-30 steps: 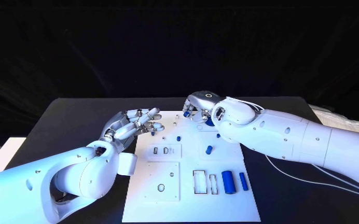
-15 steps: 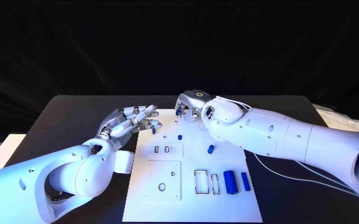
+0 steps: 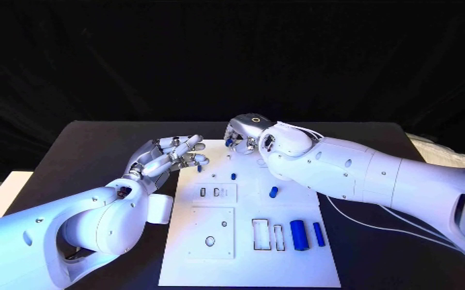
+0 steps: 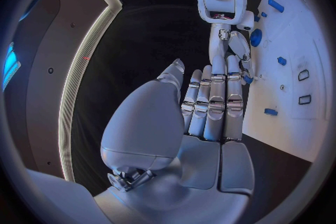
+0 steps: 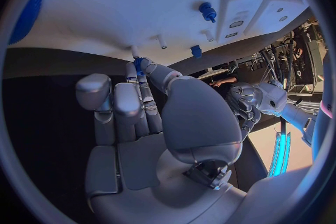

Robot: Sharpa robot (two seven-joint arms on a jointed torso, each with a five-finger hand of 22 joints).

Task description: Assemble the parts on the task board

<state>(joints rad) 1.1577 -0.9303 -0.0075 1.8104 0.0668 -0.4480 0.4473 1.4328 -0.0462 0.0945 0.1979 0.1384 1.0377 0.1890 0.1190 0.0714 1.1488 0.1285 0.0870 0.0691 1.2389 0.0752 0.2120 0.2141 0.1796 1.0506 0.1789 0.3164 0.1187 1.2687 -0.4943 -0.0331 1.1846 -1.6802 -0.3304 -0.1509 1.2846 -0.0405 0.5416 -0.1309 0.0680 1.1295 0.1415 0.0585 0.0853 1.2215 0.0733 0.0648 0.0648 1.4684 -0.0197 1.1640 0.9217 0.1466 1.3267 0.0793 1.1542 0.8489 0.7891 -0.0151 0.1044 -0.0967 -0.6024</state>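
The white task board [image 3: 242, 263] lies in the middle of the black table. My right hand [image 3: 247, 133] hovers over the board's far edge and pinches a small blue part [image 5: 138, 63] between thumb and fingertip. My left hand [image 3: 171, 156] is at the board's far left edge with its fingers straight and side by side, holding nothing. A small blue part [image 3: 199, 167] shows by its fingertips; I cannot tell whether they touch it. Two blue cylinders [image 3: 298, 234] lie at the board's near right. A small blue part [image 3: 273, 191] and a blue peg [image 3: 232, 176] sit mid-board.
Rectangular slots [image 3: 260, 233] and an oval hole [image 3: 209, 241] open in the board's near half. A cable [image 3: 359, 219] trails from my right arm over the table to the right of the board. The table's near left corner [image 3: 15, 186] is close to my left arm.
My right hand has moved left and farther back along the board's far edge with the blue part. My left hand has barely shifted.
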